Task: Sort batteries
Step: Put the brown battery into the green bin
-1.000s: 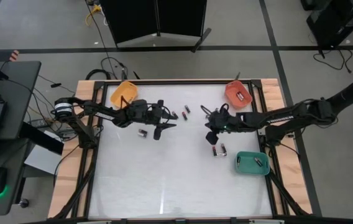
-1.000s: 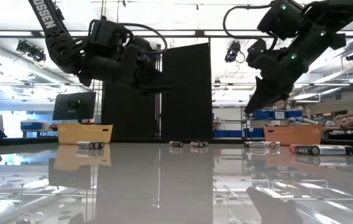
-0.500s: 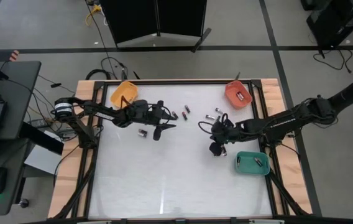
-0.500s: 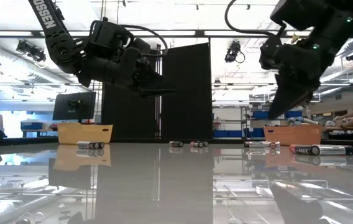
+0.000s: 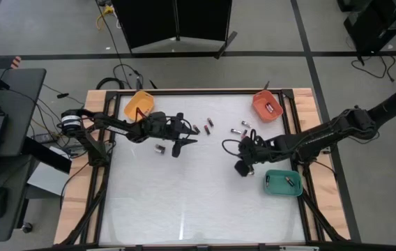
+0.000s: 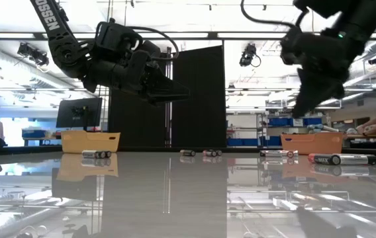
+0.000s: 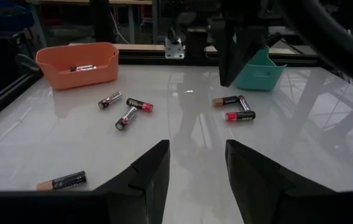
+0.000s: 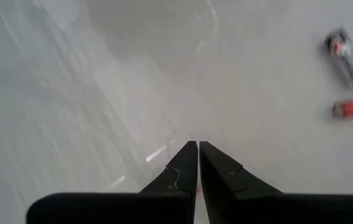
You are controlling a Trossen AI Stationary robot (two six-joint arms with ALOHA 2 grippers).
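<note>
Batteries: we see loose cells lying flat on the white table [image 5: 184,202], none upright.
Centre pair [image 5: 202,127]: two cells side by side, long axes slanted.
Left cell [image 5: 160,148]: lies alone just beside the left gripper, long axis running left to right.
Right group [image 7: 234,109]: three cells near the green tray [image 5: 282,183], one crossing the other two.
Binned cells: one in the red-orange tray [image 5: 266,106], one in the green tray; we see none in the orange tray [image 5: 139,104].
Left gripper [image 5: 186,141]: hovers above the table's left half, fingers spread apart, grasping nothing.
Right gripper [image 8: 197,148]: hangs above bare table beside the green tray, fingertips almost touching, nothing between them.
</note>
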